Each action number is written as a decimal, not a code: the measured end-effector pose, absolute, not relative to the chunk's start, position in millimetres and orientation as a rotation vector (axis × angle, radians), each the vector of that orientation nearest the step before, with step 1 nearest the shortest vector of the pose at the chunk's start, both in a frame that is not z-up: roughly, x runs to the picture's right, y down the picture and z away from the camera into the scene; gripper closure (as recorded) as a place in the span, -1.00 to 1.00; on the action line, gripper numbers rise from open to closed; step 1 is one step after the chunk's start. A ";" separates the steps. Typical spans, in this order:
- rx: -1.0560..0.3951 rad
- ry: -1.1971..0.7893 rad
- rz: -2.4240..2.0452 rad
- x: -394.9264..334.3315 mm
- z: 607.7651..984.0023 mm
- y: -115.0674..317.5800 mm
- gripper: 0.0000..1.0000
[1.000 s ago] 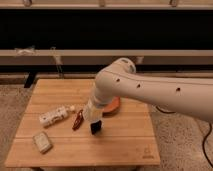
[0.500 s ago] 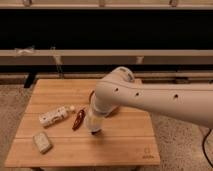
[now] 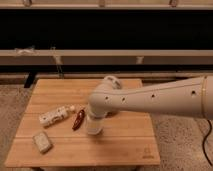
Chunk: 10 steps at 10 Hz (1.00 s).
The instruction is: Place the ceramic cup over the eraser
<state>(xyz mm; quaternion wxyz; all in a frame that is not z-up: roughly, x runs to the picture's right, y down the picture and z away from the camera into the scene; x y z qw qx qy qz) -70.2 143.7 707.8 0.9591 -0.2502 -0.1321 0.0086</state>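
Far left of the pincer, near the front edge of the tabletop: pale beige block. Left of the pincer, further back: white bottle, lying on its side. Just left of the pincer: dark red elongated object. Directly under the pincer: ceramic cup, standing on the tabletop. The pincer is over the cup, with the arm reaching in from the right. I cannot tell whether it is spread or pinching the cup. Eraser hidden from me.
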 end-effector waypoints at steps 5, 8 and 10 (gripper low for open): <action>-0.534 -0.178 -0.001 -72.8 736.0 155.1 -0.30; -0.546 -0.155 0.001 -72.1 744.5 159.2 -0.60; -0.554 -0.157 0.013 -70.5 745.3 159.5 -0.60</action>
